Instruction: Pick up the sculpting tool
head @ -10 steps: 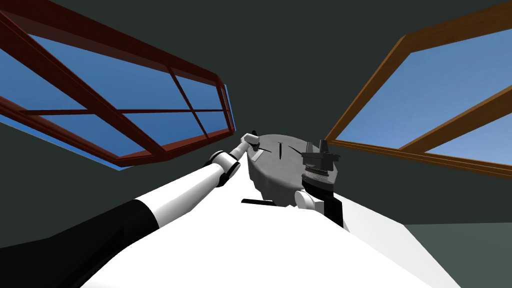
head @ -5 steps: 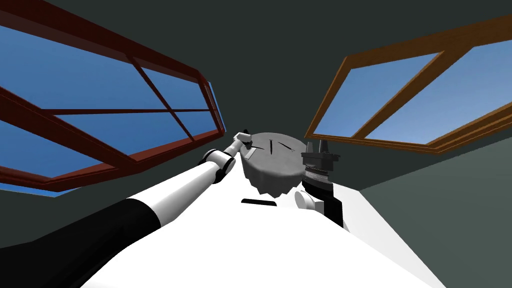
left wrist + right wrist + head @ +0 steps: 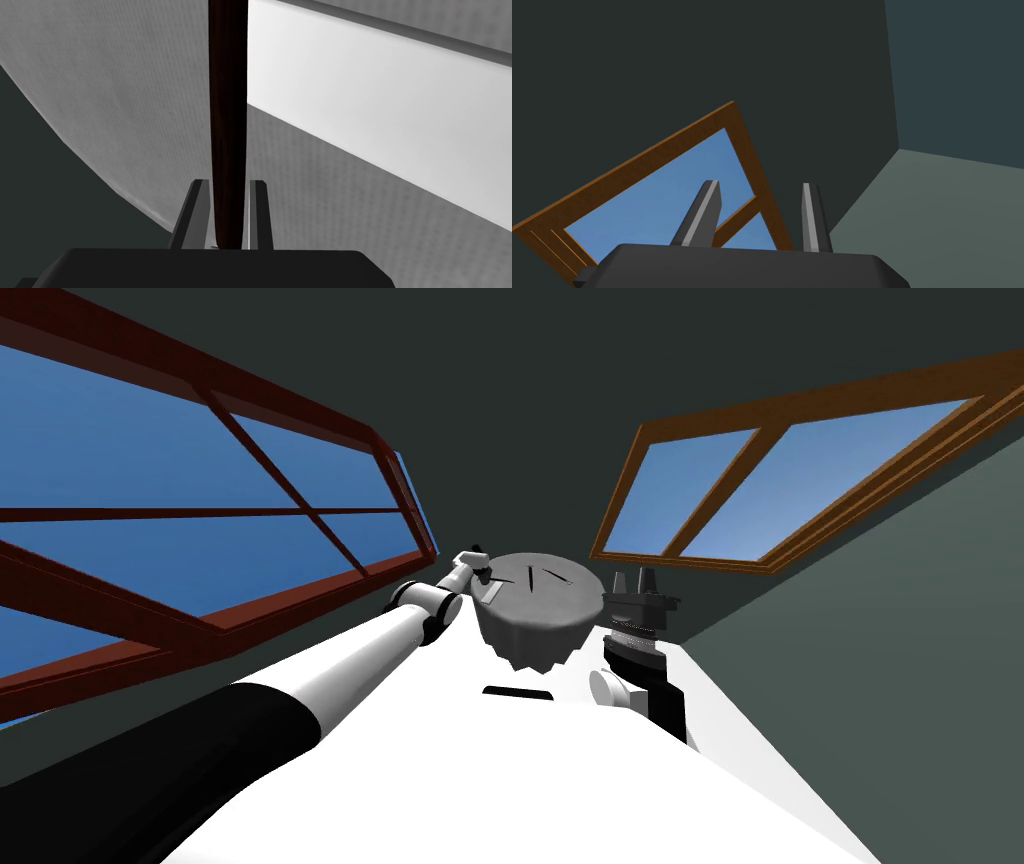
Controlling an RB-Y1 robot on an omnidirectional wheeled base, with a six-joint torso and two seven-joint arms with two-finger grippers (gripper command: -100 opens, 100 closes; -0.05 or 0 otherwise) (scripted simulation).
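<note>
— Sculpting tool (image 3: 227, 115): where is it?
— Between the fingers of the left gripper (image 3: 227, 182), at the left edge of the round grey table (image 3: 545, 613). It is a slim, dark brown rod that runs straight out from the gripper over the table's top.
— Is the grip closed?
— No, both blades stand just clear of its sides. I cannot tell whether the rod's far end rests on the table.
— What lies around it?
— Far to the left is a window with a dark red frame (image 3: 200, 518). Just beside the rod, a flat white strip (image 3: 380, 120) lies on the table. Further right on the top are two thin dark pieces (image 3: 529, 578), too small to name.
— And the other arm?
— The right gripper (image 3: 634, 578) stands just beside the table's right edge and points up. Its fingers are spread with nothing between them. To its right is a window with a brown frame (image 3: 760, 493).
</note>
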